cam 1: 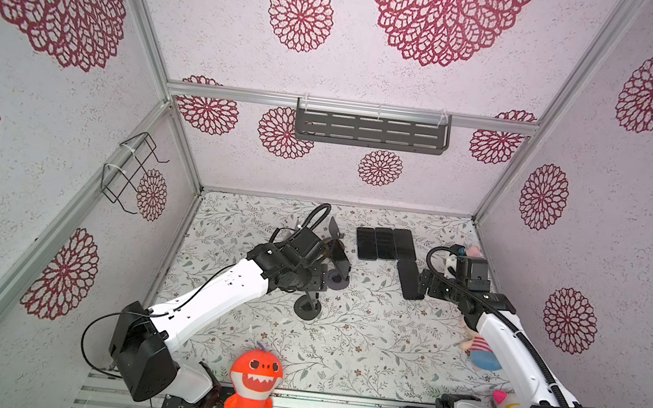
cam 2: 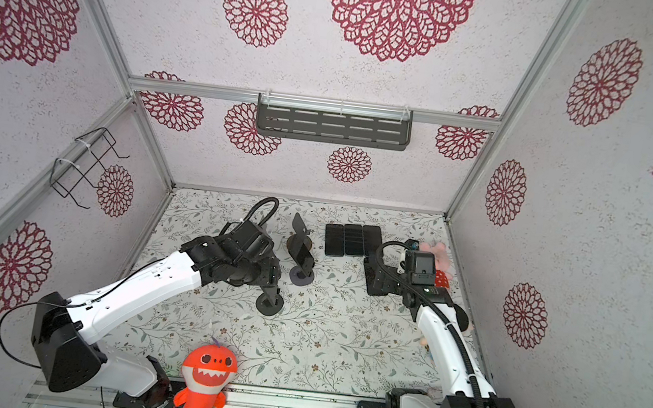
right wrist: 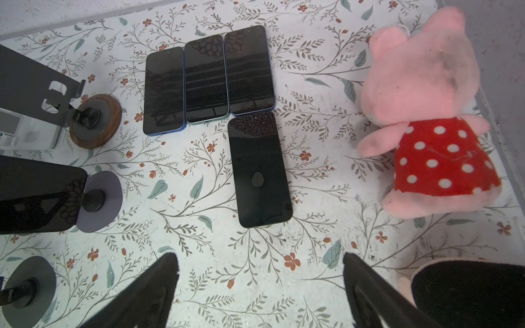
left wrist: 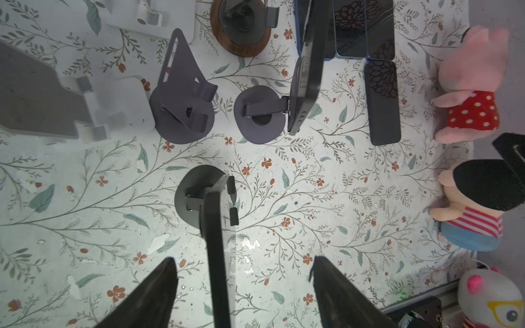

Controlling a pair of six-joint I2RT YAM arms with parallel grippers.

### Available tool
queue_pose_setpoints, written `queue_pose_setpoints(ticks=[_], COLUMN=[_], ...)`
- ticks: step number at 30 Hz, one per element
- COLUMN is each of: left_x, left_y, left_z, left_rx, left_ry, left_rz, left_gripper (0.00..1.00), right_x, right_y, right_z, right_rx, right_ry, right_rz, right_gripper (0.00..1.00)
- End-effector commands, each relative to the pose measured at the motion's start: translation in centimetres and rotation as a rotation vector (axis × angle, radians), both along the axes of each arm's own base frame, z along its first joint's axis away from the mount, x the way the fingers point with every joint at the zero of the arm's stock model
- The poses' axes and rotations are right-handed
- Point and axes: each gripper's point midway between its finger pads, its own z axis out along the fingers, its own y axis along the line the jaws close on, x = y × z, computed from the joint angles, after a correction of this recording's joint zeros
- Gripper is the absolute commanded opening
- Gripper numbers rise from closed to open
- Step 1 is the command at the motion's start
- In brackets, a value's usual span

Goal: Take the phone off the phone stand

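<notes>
- Left gripper (left wrist: 243, 258) — fingers spread wide, holding nothing, straddling the phone on the black stand (left wrist: 196, 196) near centre.
- Another phone leans on the grey phone stand (left wrist: 260, 119) just beyond.
- Right gripper (right wrist: 259, 254) — wide, empty, above the flat phones (right wrist: 206, 79) grouped far right.

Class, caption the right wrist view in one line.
Four phones lie flat on the floral mat beside a pink plush pig.

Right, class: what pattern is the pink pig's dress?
Dress: red with white dots, best in right wrist view.
</notes>
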Motion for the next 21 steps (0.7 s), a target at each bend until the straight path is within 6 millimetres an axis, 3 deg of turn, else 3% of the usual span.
queue_pose_setpoints(ticks=[1,11,21], left_x=[0.4,0.2,0.2], left_y=[0.2,-0.6,0.0], left_z=[-0.8,-2.0,-2.6], left_rx=[0.017,-0.019,-0.004], left_ry=[-0.002,0.031,0.053], left_rz=[0.028,0.021,0.044], left_gripper=[0.75,0.60,0.35], right_x=[0.2,-0.4,-0.4], right_y=[-0.2,-0.2,-0.1], right_z=[1.4,0.5,-0.1], right_rx=[-0.001,-0.018,-0.014], right_ry=[-0.066,-0.054,-0.046], right_rz=[-0.016,-0.001,0.007], right_gripper=[0.94,0.94,0.94])
